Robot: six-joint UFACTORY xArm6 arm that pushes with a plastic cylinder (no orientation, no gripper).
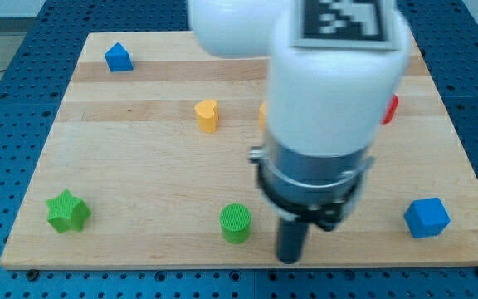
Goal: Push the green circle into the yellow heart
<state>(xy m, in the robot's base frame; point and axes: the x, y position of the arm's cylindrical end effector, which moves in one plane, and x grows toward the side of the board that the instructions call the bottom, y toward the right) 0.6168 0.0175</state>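
The green circle stands near the board's bottom edge, a little left of centre. The yellow heart sits well above it, towards the view's top and slightly left. My tip is at the bottom edge of the board, just to the right of the green circle and slightly below it, with a small gap between them. The large white and grey arm body hides the middle right of the board.
A green star lies at the bottom left, a blue block at the top left, a blue cube at the bottom right. A red block and a yellow block peek out from behind the arm. The wooden board ends just below my tip.
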